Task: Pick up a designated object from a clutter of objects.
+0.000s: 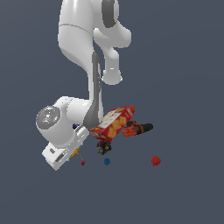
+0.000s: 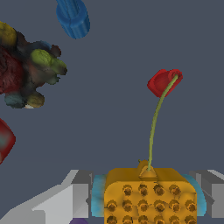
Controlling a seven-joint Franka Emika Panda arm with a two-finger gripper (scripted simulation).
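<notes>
The designated object [image 2: 148, 199] is a flat yellow-orange bumpy block with light-blue edges, and it sits between my fingers in the wrist view. A thin cord runs from it to a small red piece [image 2: 164, 82]. My gripper [image 2: 146, 192] has one grey finger [image 2: 81, 192] against each blue edge, shut on the block. In the exterior view the gripper [image 1: 73, 152] is low at the left of the clutter, with a bit of yellow block [image 1: 75, 151] at its tip and the red piece [image 1: 83, 163] beside it. The rest of the block is hidden by the hand.
The red-yellow box [image 1: 113, 122] lies tilted beside the arm, with the red-black drill [image 1: 138, 128] to its right. A dark multicoloured cluster [image 1: 103, 147], a small blue cup [image 1: 107, 161] and a strawberry [image 1: 156, 160] lie nearby. A purple cup [image 1: 75, 127] peeks out behind the wrist.
</notes>
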